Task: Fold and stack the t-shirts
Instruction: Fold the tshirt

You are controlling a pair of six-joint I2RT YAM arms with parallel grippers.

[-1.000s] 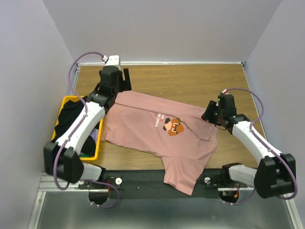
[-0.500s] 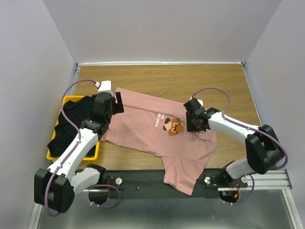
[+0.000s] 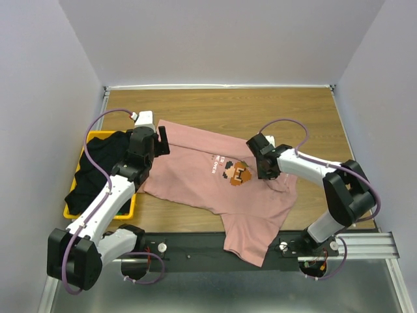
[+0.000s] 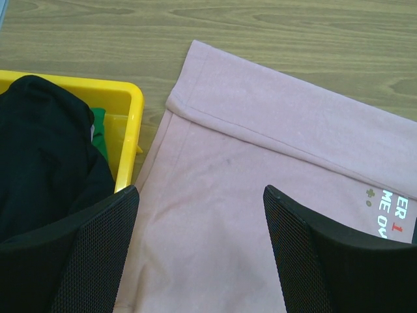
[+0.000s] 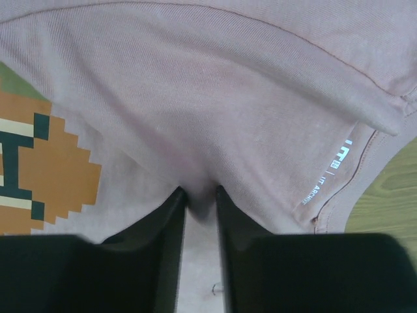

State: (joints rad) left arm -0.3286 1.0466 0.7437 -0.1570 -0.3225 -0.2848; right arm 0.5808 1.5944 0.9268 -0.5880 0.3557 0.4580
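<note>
A dusty-pink t-shirt (image 3: 195, 173) with a pixel-art face (image 3: 236, 173) lies spread over the wooden table, one end hanging over the near edge. My right gripper (image 3: 264, 171) presses down beside the face, near the collar. In the right wrist view its fingers (image 5: 201, 190) stand close together with a ridge of pink cloth (image 5: 215, 98) pinched between them. My left gripper (image 3: 159, 140) hovers open over the shirt's folded-over left edge (image 4: 260, 169), its fingers (image 4: 201, 190) wide apart and holding nothing. A black t-shirt (image 3: 98, 166) fills the basket.
The yellow plastic basket (image 3: 98, 214) stands at the table's left edge, close beside the pink shirt; its rim (image 4: 124, 91) is just left of my left fingers. Something green (image 4: 99, 124) lies under the black shirt (image 4: 45, 150). Bare wood (image 3: 260, 107) lies behind the shirt.
My left arm drew back from the far side to the shirt's left edge. My right gripper swung left onto the cloth beside the face and narrowed, pinching up a fold.
</note>
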